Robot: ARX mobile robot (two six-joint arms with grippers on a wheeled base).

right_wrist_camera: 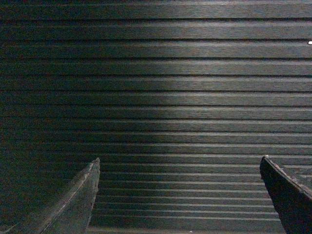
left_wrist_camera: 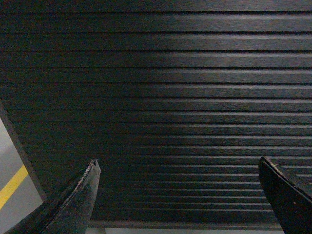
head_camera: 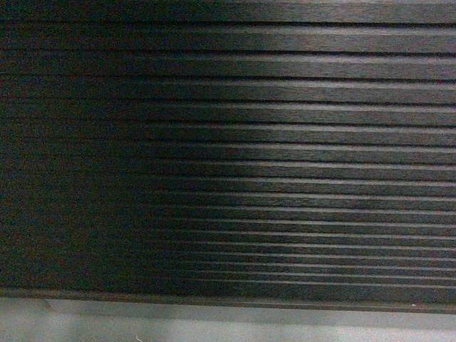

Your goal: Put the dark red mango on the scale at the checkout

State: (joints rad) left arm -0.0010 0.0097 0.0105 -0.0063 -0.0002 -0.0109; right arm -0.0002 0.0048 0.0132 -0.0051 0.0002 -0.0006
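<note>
Black fingertips [left_wrist_camera: 83,195] of my left gripper [left_wrist_camera: 180,195] frame the bottom of its wrist view, spread wide with nothing between them; my right gripper [right_wrist_camera: 180,195] looks the same, released and empty. Both arms sit low and level, pointed straight at the slatted front of the checkout [head_camera: 228,142], because I am parked tight against it. A grey base strip [head_camera: 214,324] runs beneath. Neither the mango nor the scale shows in any view, so I cannot place them yet.
</note>
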